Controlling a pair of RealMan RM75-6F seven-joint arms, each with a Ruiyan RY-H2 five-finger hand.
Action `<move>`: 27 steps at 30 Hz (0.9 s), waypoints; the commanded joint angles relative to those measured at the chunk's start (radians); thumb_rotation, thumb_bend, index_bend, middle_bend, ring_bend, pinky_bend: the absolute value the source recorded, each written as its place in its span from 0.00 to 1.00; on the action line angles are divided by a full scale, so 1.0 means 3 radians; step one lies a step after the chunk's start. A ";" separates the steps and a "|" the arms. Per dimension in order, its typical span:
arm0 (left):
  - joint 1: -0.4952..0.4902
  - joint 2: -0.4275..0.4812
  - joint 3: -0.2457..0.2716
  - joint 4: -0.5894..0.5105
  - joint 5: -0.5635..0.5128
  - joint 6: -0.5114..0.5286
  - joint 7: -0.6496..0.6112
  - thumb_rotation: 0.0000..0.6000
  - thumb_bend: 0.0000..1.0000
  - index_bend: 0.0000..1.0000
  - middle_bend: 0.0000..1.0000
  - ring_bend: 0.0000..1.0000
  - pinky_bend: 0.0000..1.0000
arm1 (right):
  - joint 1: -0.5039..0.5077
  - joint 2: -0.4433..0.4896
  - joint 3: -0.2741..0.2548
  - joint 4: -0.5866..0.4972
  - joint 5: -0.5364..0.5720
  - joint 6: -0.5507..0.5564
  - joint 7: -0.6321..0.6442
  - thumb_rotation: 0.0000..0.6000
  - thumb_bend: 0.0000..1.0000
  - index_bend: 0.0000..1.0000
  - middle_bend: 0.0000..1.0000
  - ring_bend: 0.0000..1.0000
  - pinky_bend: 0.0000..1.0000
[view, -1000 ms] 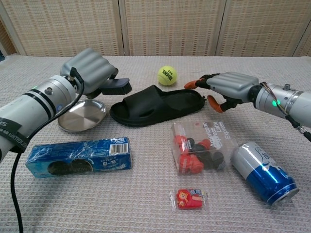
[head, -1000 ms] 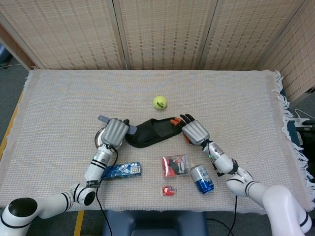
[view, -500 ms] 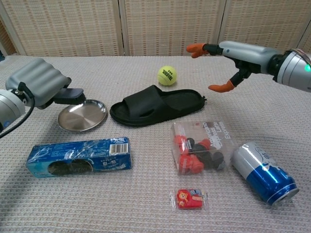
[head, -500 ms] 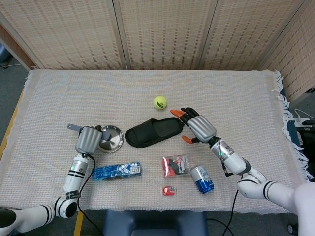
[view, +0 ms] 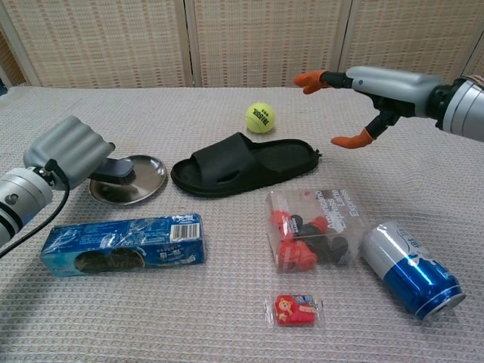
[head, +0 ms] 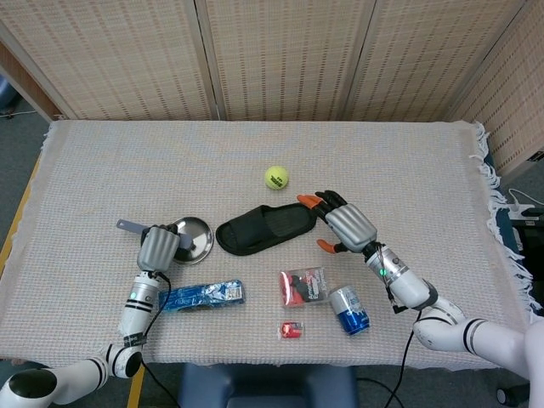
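The left robot hand (view: 66, 153) is clenched around the handle of a brush (view: 115, 169), whose head rests on the left part of the steel plate (view: 144, 179) on the surface (head: 102, 161). The right robot hand (view: 376, 89) hangs released, fingers spread wide and holding nothing, in the air just right of the black slipper (view: 242, 164). The slipper lies between the plate and that hand, with the tennis ball (view: 260, 117) near behind it.
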 commanded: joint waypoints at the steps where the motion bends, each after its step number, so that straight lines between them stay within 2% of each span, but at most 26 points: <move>1: -0.0008 -0.0120 -0.0029 0.0117 0.0046 -0.0016 -0.0010 1.00 0.49 0.35 0.54 0.70 1.00 | 0.0002 -0.0019 0.0005 0.0015 0.0016 -0.0019 -0.0013 1.00 0.25 0.00 0.07 0.00 0.05; 6: -0.0004 -0.0213 -0.0048 0.0191 0.0097 -0.0002 0.0048 1.00 0.49 0.28 0.49 0.70 1.00 | 0.0006 -0.0033 0.0012 0.0036 0.0030 -0.0046 -0.0018 1.00 0.25 0.00 0.07 0.00 0.05; 10: -0.0004 -0.0243 -0.0069 0.0226 0.0142 0.0029 0.0078 1.00 0.49 0.20 0.38 0.69 1.00 | -0.0006 -0.0029 0.0008 0.0034 0.0031 -0.0048 -0.0012 1.00 0.25 0.00 0.07 0.00 0.05; 14: 0.0021 -0.0219 -0.0098 0.0154 0.0157 0.0063 0.0140 1.00 0.49 0.17 0.33 0.69 1.00 | -0.0014 -0.0028 0.0020 0.0042 0.0033 -0.0033 -0.0009 1.00 0.25 0.00 0.07 0.00 0.05; 18: 0.0080 -0.0084 -0.0129 -0.0144 0.0177 0.0175 0.0198 1.00 0.48 0.16 0.30 0.69 1.00 | -0.0039 -0.0005 0.0027 0.0020 0.0033 0.0005 -0.0017 1.00 0.25 0.00 0.07 0.00 0.05; 20: 0.0163 0.0105 -0.0164 -0.0532 0.0173 0.0269 0.0099 1.00 0.46 0.13 0.27 0.66 1.00 | -0.0090 0.0050 0.0003 -0.0044 0.0000 0.0088 -0.0069 1.00 0.24 0.00 0.06 0.00 0.04; 21: 0.0211 0.0229 -0.0173 -0.0764 0.0182 0.0303 -0.0015 1.00 0.45 0.12 0.26 0.63 0.99 | -0.0126 0.0087 -0.0018 -0.0083 -0.0029 0.0149 -0.0123 1.00 0.23 0.00 0.05 0.00 0.03; 22: 0.0265 0.0385 -0.0170 -0.1032 0.0217 0.0328 -0.0216 1.00 0.44 0.10 0.23 0.56 0.97 | -0.0176 0.0132 -0.0052 -0.0133 -0.0063 0.0224 -0.0202 1.00 0.21 0.00 0.04 0.00 0.02; 23: 0.0350 0.0625 -0.0154 -0.1406 0.0299 0.0354 -0.0630 1.00 0.44 0.09 0.21 0.48 0.92 | -0.0267 0.0200 -0.0108 -0.0204 -0.0105 0.0350 -0.0370 1.00 0.18 0.00 0.03 0.00 0.01; 24: 0.0422 0.0830 -0.0122 -0.1695 0.0365 0.0339 -0.1030 1.00 0.44 0.09 0.20 0.39 0.83 | -0.0349 0.0245 -0.0156 -0.0256 -0.0138 0.0462 -0.0532 1.00 0.14 0.00 0.01 0.00 0.00; 26: 0.0616 0.1339 -0.0029 -0.2315 0.0540 0.0326 -0.2074 1.00 0.44 0.07 0.15 0.16 0.55 | -0.0581 0.0319 -0.0290 -0.0371 -0.0199 0.0744 -0.0948 1.00 0.11 0.00 0.00 0.00 0.00; 27: 0.0699 0.1545 0.0034 -0.2493 0.0659 0.0353 -0.2500 1.00 0.43 0.06 0.12 0.09 0.43 | -0.0693 0.0337 -0.0353 -0.0409 -0.0209 0.0859 -0.1147 1.00 0.10 0.00 0.00 0.00 0.00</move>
